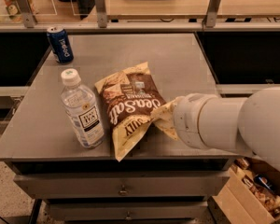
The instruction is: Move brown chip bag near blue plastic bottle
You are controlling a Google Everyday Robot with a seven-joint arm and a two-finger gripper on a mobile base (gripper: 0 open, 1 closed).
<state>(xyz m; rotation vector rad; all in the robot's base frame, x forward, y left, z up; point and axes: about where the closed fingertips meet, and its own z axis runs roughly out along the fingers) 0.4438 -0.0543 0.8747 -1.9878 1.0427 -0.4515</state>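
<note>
The brown chip bag point(130, 108) lies on the grey table point(177, 64), just right of the blue plastic bottle point(81, 111). The bottle is clear, stands upright and has a white cap and a white-and-black label. A narrow gap separates the bag's left edge from the bottle. My gripper point(167, 119) reaches in from the right at the end of the white arm point(214, 122). It is opening at the bag's right corner, which is bunched and lifted off the table. The white wrist hides most of the gripper.
A blue soda can point(60, 44) stands at the table's back left corner. A shelf rail with posts point(100, 6) runs behind the table. A cardboard box of items point(252, 190) sits on the floor at the lower right. Drawers point(123, 188) are below the table front.
</note>
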